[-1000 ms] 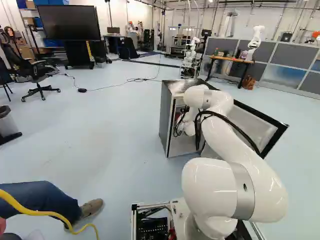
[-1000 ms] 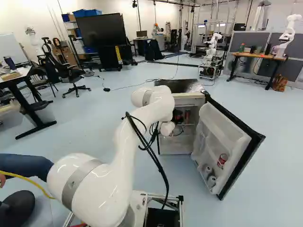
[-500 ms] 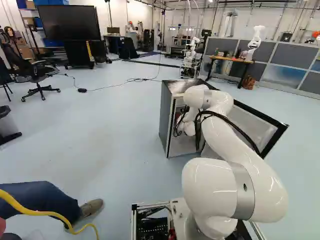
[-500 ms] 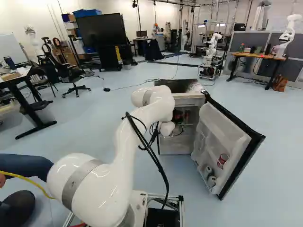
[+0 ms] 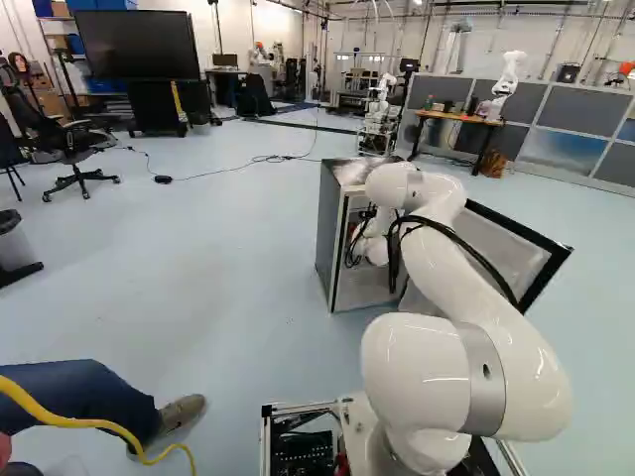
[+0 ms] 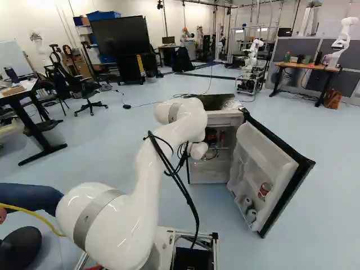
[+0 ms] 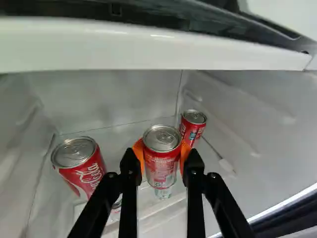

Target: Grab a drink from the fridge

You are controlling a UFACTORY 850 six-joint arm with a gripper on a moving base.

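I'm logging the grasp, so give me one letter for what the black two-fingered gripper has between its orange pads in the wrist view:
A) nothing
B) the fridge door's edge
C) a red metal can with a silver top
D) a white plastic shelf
C: the orange pads of the black two-fingered gripper touch the red metal can with a silver top from two opposite sides.

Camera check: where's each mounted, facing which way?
Left base: behind the arm, to its left, facing ahead, slightly down, at the fridge; arm right of middle.
Right base: behind it, to its right, same facing; arm left of middle.
Wrist: looks along the gripper into the fridge; fingers grip a red can.
Base views share arm, fridge, open door.
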